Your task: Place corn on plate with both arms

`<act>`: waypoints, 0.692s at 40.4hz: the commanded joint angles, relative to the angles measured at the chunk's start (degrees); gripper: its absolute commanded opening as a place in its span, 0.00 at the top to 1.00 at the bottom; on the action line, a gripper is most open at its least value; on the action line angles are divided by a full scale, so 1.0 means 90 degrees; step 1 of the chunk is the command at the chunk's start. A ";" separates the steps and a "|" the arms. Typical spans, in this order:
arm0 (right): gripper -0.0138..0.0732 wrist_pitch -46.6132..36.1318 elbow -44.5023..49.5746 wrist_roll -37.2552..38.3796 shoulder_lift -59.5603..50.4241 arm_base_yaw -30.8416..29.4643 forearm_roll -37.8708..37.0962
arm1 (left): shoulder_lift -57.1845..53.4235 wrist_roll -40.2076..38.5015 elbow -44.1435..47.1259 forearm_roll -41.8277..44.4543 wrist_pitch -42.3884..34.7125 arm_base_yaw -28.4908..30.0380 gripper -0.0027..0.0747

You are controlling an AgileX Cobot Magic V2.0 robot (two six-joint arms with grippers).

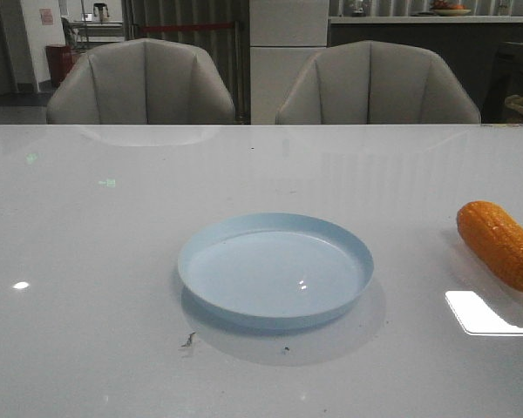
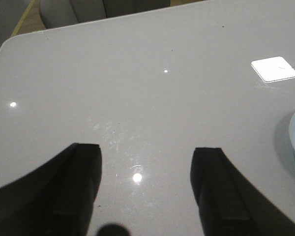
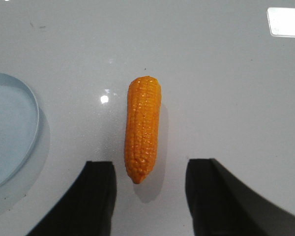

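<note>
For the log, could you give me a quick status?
Left gripper open, empty. Right gripper open, straddling corn tip. Plate empty. Nothing in the way.

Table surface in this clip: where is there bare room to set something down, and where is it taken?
The table is bare left of the plate and behind it toward the chairs. The plate itself holds nothing. The right edge is taken by the corn, lying ahead of the open right gripper. The open left gripper hovers over bare tabletop.
</note>
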 commanded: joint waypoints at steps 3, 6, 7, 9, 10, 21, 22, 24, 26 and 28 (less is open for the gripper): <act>0.34 -0.0078 -0.0980 0.0014 0.0916 -0.0015 0.0019 | -0.0035 0.0011 -0.0183 -0.0097 -0.0509 -0.0057 0.37; 0.34 0.0290 -0.1507 0.0014 0.1568 -0.0015 0.0019 | -0.0035 0.0011 -0.0183 -0.0097 -0.0509 -0.0057 0.37; 0.34 0.0413 -0.1706 0.0014 0.1758 -0.0015 0.0019 | -0.0035 0.0011 -0.0183 -0.0097 -0.0509 -0.0057 0.37; 0.34 0.0689 -0.1998 0.0014 0.2194 -0.0015 0.0019 | -0.0035 0.0011 -0.0183 -0.0097 -0.0509 -0.0057 0.37; 0.34 0.0806 -0.2182 0.0014 0.2438 -0.0015 0.0019 | -0.0035 0.0011 -0.0183 -0.0097 -0.0509 -0.0057 0.37; 0.34 0.0993 -0.3356 0.0014 0.4202 -0.0015 0.0025 | -0.0035 0.0011 -0.0183 -0.0097 -0.0498 -0.0057 0.37; 0.34 0.1002 -0.3426 0.0014 0.4300 -0.0015 0.0032 | -0.0035 0.0011 -0.0183 -0.0097 -0.0480 -0.0057 0.37; 0.34 0.1034 -0.3514 0.0014 0.4507 -0.0015 0.0067 | -0.0035 0.0011 -0.0183 -0.0097 -0.0452 -0.0057 0.37; 0.34 0.1044 -0.3581 0.0014 0.4682 -0.0015 0.0093 | -0.0035 0.0011 -0.0183 -0.0097 -0.0382 -0.0057 0.37; 0.34 0.1044 -0.3612 0.0014 0.4809 -0.0015 0.0093 | -0.0035 0.0011 -0.0183 -0.0097 -0.0331 -0.0057 0.37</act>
